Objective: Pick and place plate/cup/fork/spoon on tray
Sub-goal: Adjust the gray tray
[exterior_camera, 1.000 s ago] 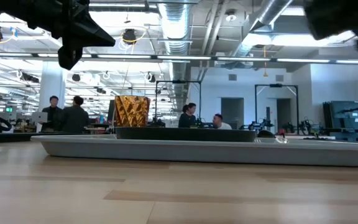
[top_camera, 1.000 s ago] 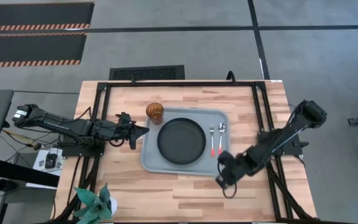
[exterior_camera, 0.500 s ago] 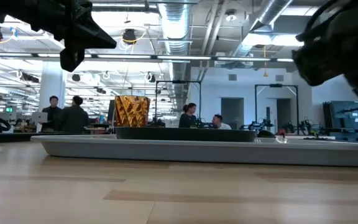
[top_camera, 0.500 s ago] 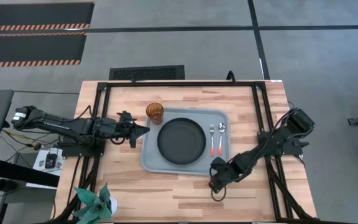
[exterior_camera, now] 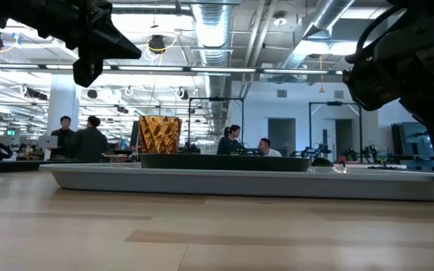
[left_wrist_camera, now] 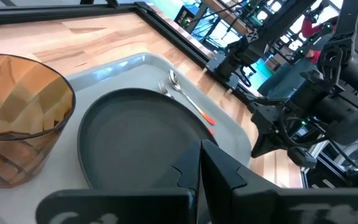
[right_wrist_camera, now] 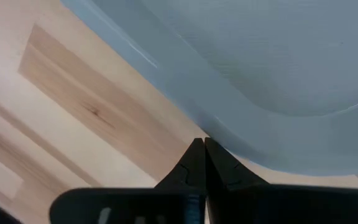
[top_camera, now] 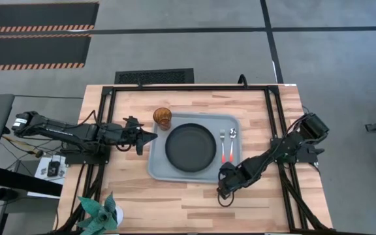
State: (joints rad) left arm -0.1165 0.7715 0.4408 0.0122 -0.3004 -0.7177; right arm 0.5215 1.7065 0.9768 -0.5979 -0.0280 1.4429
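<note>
The grey-blue tray [top_camera: 155,166] lies mid-table. The black plate [top_camera: 190,147] rests in it, and the fork [top_camera: 223,145] and spoon [top_camera: 232,142] lie side by side in the tray to the plate's right. The amber cup [top_camera: 162,118] stands at the tray's far left corner; it also shows in the left wrist view [left_wrist_camera: 17,112]. My left gripper [top_camera: 151,137] is shut and empty, just left of the tray's left rim and above the table. My right gripper [top_camera: 222,190] is shut and empty, over the table by the tray's near right corner [right_wrist_camera: 241,143].
A small green plant [top_camera: 100,212] stands at the table's near left corner. Black frame rails [top_camera: 103,124] run along the table's left, far and right sides. Bare wood lies in front of the tray [top_camera: 188,202]. People stand in the room behind [exterior_camera: 81,139].
My right gripper has moved down toward the table, ending by the tray's near right corner. Its arm has come down with it. My left arm and the dishes have kept still.
</note>
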